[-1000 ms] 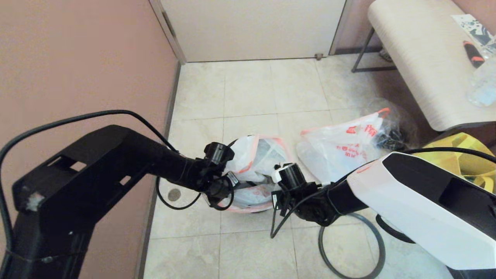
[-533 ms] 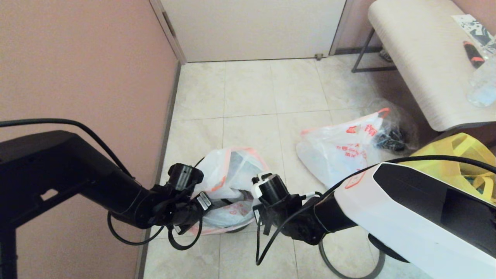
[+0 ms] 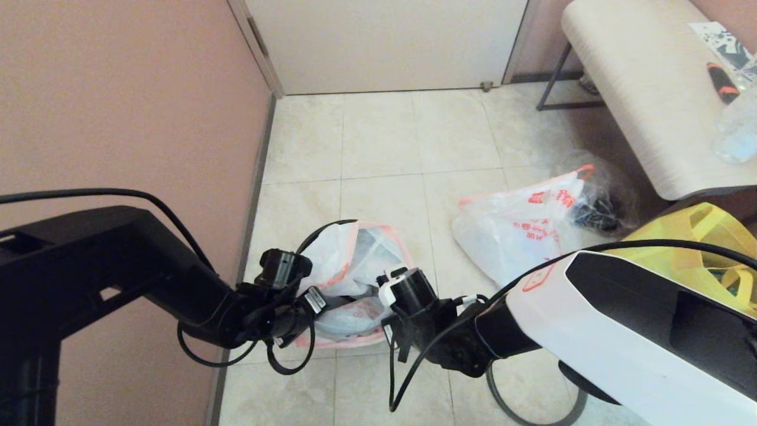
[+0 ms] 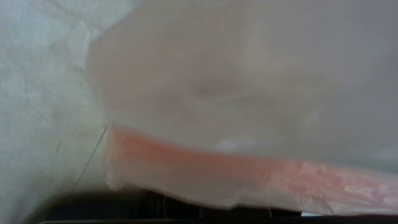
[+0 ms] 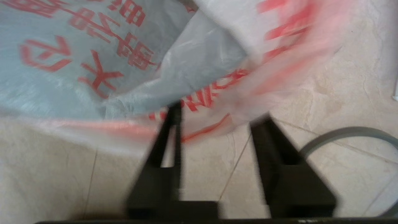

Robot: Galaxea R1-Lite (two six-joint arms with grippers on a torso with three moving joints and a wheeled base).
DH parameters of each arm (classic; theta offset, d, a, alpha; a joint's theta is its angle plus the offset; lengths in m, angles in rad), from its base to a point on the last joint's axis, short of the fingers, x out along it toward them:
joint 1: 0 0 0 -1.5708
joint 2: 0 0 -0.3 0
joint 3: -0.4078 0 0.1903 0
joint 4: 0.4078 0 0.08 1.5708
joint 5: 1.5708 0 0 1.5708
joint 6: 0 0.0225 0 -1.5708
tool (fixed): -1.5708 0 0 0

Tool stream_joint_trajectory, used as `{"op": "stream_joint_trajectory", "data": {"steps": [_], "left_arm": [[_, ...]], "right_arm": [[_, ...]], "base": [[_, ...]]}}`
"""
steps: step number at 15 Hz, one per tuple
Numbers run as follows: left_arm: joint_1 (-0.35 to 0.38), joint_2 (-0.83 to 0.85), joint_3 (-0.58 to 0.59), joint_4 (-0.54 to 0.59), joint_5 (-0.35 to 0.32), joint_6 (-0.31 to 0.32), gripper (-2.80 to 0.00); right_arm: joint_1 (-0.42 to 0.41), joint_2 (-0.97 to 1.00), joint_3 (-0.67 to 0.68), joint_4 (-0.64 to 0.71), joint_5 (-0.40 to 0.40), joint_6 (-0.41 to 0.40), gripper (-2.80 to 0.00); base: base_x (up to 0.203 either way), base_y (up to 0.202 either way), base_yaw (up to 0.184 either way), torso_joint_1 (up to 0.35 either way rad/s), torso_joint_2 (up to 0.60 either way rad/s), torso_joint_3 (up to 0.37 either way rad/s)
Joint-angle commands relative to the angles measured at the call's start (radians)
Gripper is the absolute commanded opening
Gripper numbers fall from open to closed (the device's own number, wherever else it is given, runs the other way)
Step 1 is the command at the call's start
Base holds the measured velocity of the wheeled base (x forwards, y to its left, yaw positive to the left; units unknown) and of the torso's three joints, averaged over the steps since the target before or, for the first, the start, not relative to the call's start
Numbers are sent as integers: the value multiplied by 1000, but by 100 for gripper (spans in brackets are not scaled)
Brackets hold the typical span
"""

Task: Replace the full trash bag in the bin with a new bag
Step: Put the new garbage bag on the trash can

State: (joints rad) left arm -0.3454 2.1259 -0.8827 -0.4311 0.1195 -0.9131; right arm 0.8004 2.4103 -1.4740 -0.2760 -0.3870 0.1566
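Observation:
The new bag (image 3: 355, 269), white with orange-red trim and red prints, stands open and crumpled on the floor between my two arms; the bin's body under it is hidden. Its grey hoop (image 3: 532, 408) lies loose on the tiles behind my right wrist, and the hoop (image 5: 342, 133) also shows in the right wrist view. My left gripper (image 3: 309, 305) is pressed against the bag's left edge, with plastic (image 4: 217, 109) filling the left wrist view. My right gripper (image 5: 219, 124) is open at the bag's right edge (image 5: 199, 102), nothing held. The full trash bag (image 3: 520, 228) lies to the right.
A clear wrinkly bag with black things (image 3: 597, 198) sits behind the full bag. A yellow tote (image 3: 707, 236) is at the right, under a pale bench (image 3: 639, 89). A pink wall (image 3: 118, 106) runs close along the left; a door (image 3: 384, 41) is at the back.
Both arms have pulled back toward me and to the left, and the new bag has shifted that way with them. In the last half second it has moved little.

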Motion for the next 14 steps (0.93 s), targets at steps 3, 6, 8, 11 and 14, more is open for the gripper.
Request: {"op": "stream_joint_trajectory", "data": {"steps": [3, 6, 8, 11, 14], "left_arm": [[8, 18, -10, -3, 0, -6, -280], [8, 22, -10, -3, 0, -6, -280], [8, 22, -12, -2, 0, -6, -280], [6, 22, -12, -2, 0, -6, -280], [6, 20, -10, -2, -1, -4, -280]], "right_arm": [[3, -104, 99, 12, -2, 2, 0], [-3, -208, 201, 16, 42, 7, 0], [0, -210, 202, 11, 49, 6, -280], [26, -185, 199, 12, 53, 0, -280], [33, -127, 155, 13, 56, -20, -280]], "base": [[0, 0, 0, 0, 0, 0], [0, 0, 0, 0, 0, 0], [0, 0, 0, 0, 0, 0], [0, 0, 0, 0, 0, 0], [0, 0, 0, 0, 0, 0]]}}
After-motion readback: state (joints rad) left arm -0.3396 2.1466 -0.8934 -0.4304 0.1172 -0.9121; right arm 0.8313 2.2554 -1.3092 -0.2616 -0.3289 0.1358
